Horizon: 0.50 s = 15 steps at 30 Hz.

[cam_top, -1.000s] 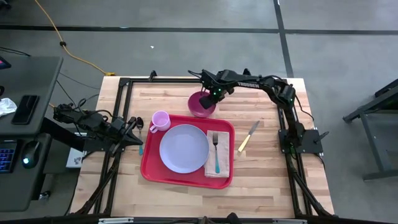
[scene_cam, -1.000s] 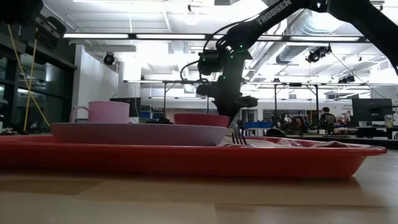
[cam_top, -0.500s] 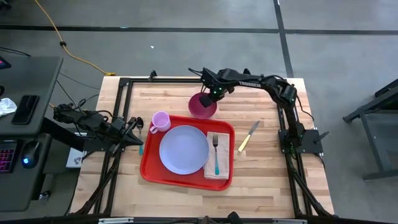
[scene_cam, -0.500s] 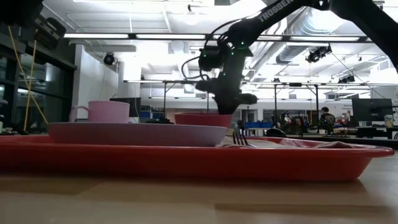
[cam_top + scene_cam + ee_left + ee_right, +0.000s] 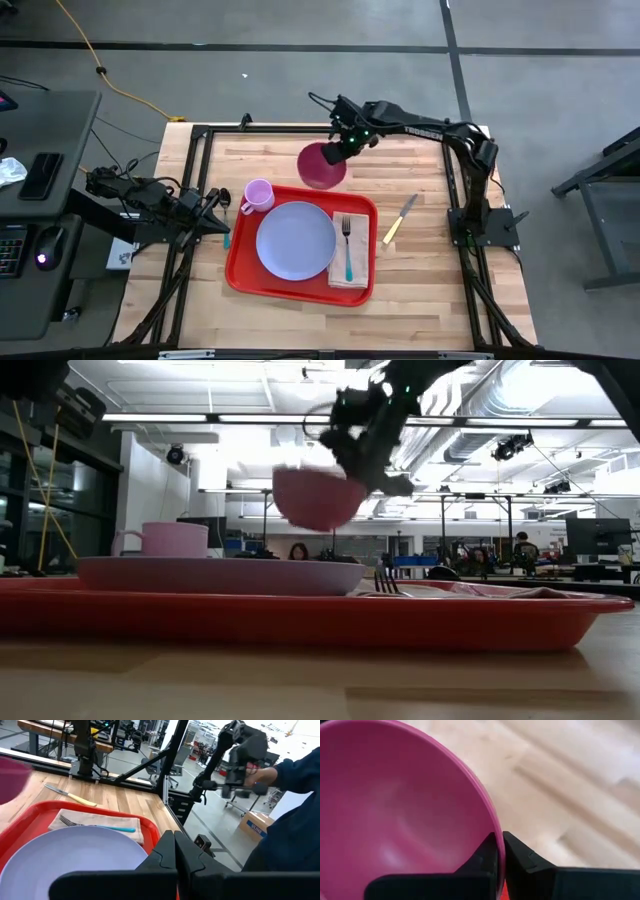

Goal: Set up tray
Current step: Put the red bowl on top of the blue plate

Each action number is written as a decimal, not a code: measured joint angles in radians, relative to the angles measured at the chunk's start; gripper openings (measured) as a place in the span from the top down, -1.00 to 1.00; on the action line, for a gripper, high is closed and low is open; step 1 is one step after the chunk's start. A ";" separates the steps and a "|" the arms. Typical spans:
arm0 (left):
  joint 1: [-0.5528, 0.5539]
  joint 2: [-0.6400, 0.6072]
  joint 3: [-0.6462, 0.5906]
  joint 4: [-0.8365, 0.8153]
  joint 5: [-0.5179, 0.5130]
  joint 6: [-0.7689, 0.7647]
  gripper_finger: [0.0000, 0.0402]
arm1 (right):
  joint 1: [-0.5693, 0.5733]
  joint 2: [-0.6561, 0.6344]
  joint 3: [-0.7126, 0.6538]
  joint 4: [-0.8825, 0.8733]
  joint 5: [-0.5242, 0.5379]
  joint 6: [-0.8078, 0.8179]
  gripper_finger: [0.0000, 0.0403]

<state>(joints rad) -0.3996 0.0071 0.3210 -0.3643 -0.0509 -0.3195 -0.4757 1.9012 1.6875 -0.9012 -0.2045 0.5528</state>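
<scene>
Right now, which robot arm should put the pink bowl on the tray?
The right: its gripper is shut on the pink bowl's rim, holding it up behind the red tray. The left gripper waits shut at the table's left edge.

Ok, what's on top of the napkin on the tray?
A fork with a teal handle lies on the napkin. The tray under the napkin is covered.

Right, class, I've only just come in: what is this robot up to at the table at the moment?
The right gripper is shut on the rim of a dark pink bowl and holds it in the air, tilted, behind the red tray. On the tray lie a lavender plate and a fork on a napkin, with a pink cup at its corner. A knife lies on the table beside the tray. The left gripper waits, shut, at the table's left edge.
</scene>
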 joint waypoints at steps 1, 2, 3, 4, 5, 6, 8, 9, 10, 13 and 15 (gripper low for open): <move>0.000 0.000 0.000 -0.001 0.000 0.000 0.89 | 0.015 -0.010 0.000 -0.002 -0.011 0.013 1.00; 0.000 0.000 0.000 0.000 0.000 0.000 0.89 | 0.031 -0.022 0.000 -0.003 -0.018 0.024 1.00; 0.000 0.000 0.000 0.000 0.000 -0.003 0.89 | 0.050 -0.032 0.000 -0.006 -0.021 0.038 1.00; 0.000 0.000 0.000 0.000 0.000 -0.003 0.89 | 0.069 -0.039 0.000 -0.010 -0.019 0.055 1.00; 0.000 0.000 0.000 0.001 0.000 -0.006 0.89 | 0.090 -0.046 0.000 -0.017 -0.020 0.073 1.00; 0.000 0.000 0.000 0.000 0.000 -0.008 0.89 | 0.112 -0.050 0.000 -0.022 -0.019 0.091 1.00; 0.000 0.000 0.000 0.001 0.004 -0.010 0.89 | 0.155 -0.061 0.000 -0.028 -0.019 0.127 1.00; 0.000 0.000 0.000 0.003 0.011 -0.011 0.89 | 0.178 -0.065 0.000 -0.029 -0.018 0.147 1.00; 0.000 0.000 0.000 0.005 0.018 -0.011 0.89 | 0.199 -0.071 0.000 -0.029 -0.016 0.165 1.00; 0.000 0.000 0.000 0.004 0.028 -0.021 0.89 | 0.262 -0.078 0.000 -0.021 -0.009 0.227 1.00; 0.000 0.000 0.000 0.004 0.039 -0.025 0.89 | 0.300 -0.078 0.000 -0.004 -0.006 0.262 1.00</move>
<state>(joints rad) -0.3996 0.0069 0.3210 -0.3607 -0.0119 -0.3447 -0.1759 1.8229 1.6875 -0.9056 -0.2107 0.8144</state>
